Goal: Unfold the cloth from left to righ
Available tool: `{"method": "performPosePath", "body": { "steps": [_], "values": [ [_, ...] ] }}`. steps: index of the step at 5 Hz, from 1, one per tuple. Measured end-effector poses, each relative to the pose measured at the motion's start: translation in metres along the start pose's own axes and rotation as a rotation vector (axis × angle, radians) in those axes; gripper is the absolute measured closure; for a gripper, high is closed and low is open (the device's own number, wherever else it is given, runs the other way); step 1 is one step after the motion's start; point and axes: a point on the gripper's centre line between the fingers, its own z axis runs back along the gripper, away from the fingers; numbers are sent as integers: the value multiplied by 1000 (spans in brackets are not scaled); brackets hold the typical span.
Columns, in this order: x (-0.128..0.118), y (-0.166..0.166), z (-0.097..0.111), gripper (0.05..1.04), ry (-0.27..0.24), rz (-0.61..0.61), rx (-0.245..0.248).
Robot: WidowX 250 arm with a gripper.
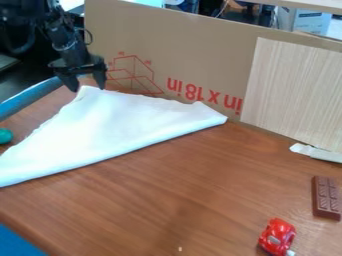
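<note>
The black gripper [88,89] hangs at the upper left, over the back corner of the cloth, with its two fingers spread apart and the cloth's tip between or just in front of them. The white cloth [113,125] lies on the left part of the wooden table in a roughly triangular folded shape. One corner points up toward the gripper, one reaches the left edge of the view, and one lies to the right near the cardboard. A long fold runs along its front side.
A cardboard wall [194,55] with a light wood panel [294,90] stands along the back of the table [174,200]. A red toy car [276,236] and chocolate bar [326,198] lie front right; a green ball [5,135] sits at the left edge.
</note>
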Motion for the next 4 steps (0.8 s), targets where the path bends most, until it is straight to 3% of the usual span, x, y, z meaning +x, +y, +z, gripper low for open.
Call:
{"method": "performPosePath", "body": {
  "steps": [1,4],
  "values": [
    [10,1,2,83,-25,13,16],
    [11,-1,-11,83,-30,9,61]
  ]
}}
